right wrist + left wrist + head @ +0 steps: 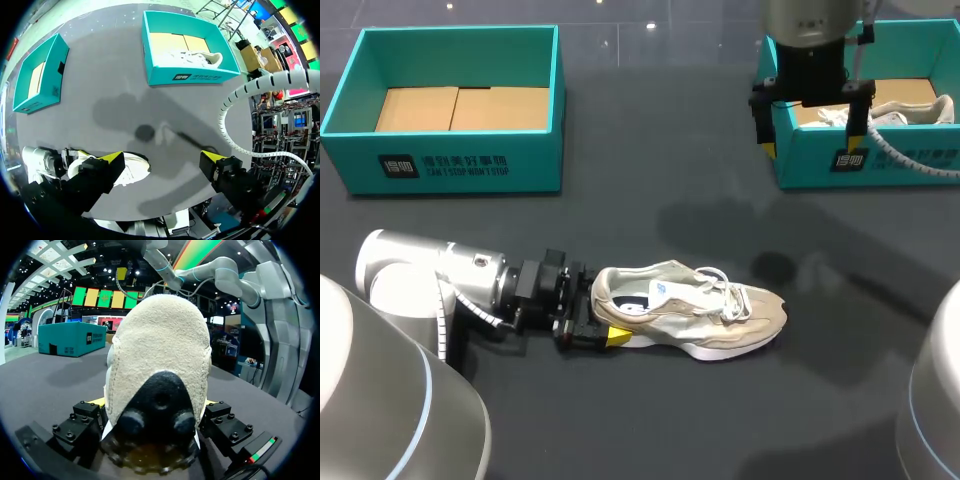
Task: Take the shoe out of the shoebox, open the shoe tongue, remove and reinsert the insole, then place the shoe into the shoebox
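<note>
Dark grey tabletop (650, 220) bearing a left-hand teal cardboard shoebox (460, 150) and a right-hand teal cardboard shoebox (880, 165) along its far side. The beige mesh sneaker with a white sole (690, 305) stands upright near the table's middle, outside both boxes. Left gripper (598, 315): fingers pressed against both sides of the sneaker's heel. Right gripper (810, 140): fingers spread wide, holding nothing, above the table in front of the right-hand shoebox, which contains a second pale shoe (920, 108).

White print marks the left shoebox (470, 165) and right shoebox (810, 155).
</note>
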Controlling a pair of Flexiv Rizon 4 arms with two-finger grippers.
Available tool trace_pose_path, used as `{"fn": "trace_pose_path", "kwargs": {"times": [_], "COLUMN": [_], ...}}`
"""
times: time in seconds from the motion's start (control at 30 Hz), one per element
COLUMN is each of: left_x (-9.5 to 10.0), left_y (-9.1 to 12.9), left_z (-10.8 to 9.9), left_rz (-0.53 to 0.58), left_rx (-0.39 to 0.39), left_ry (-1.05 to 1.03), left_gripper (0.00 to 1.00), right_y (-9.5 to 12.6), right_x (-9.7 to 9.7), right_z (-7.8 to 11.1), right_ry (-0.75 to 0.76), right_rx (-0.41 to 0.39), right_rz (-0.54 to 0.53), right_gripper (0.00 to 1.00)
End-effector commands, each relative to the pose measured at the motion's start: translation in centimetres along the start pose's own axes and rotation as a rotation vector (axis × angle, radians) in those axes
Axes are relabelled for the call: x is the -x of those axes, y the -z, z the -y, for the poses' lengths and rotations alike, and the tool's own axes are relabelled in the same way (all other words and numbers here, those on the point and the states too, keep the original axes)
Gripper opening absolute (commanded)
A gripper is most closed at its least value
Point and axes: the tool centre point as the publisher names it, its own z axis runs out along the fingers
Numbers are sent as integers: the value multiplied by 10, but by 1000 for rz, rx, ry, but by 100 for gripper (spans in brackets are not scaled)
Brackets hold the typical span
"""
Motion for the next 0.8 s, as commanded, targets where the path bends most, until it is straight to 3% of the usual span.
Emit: {"fn": "trace_pose_path", "kwargs": {"times": [0.03, 0.53, 0.8], "left_x": [0, 0, 0], "left_y": [2, 2, 2], "left_z": [-1, -1, -1], "left_rz": [-1, -1, -1], "left_rx": [1, 1, 1], "left_ry": [1, 1, 1], "left_gripper": [0, 0, 0], "right_y": [-2, -24, -33], "right_x": [-5, -59, -94], "right_z": [3, 77, 92], "right_ry": [-2, -82, -70], "right_rx": [1, -10, -16], "right_rz": [2, 1, 3], "right_gripper": [100, 100, 100]}}
